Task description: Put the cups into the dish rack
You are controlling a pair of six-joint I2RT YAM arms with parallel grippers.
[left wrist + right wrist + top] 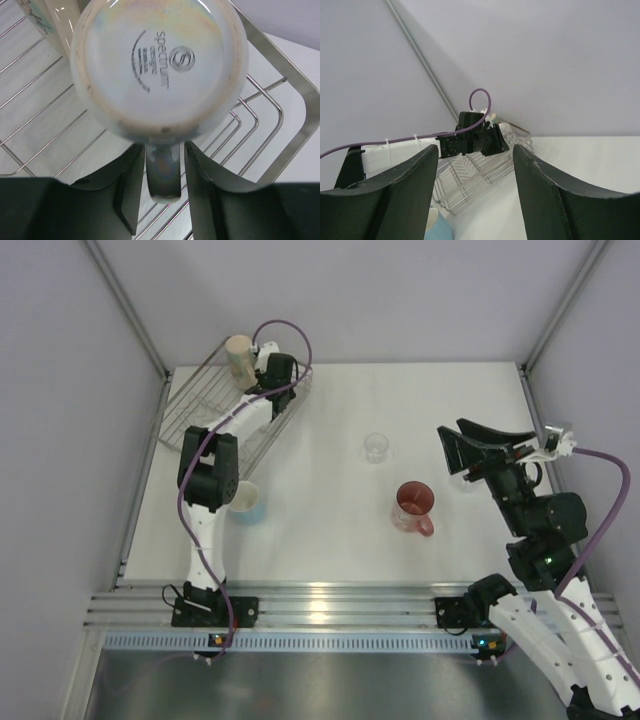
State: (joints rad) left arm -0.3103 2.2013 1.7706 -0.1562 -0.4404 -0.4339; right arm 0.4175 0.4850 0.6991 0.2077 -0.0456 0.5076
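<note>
The silver wire dish rack (205,405) stands at the back left with a cream mug (238,358) upside down in its far corner. My left gripper (278,370) reaches into the rack. Its wrist view shows the underside of a white mug (160,65) lying over the wires (30,90). The mug's handle (164,175) sits between my fingers, and a thin gap shows on its right side. On the table are a light blue cup (250,504), beside my left arm, a tiny clear glass (376,447) and a pink-red mug (414,506). My right gripper (465,448) hangs open and empty at the right.
The rack's flat metal rim (295,90) curves round just right of the held-over mug. Grey walls and aluminium posts (125,305) close in the table at the back and sides. The right wrist view looks across at the left wrist (475,137) above the rack (470,185).
</note>
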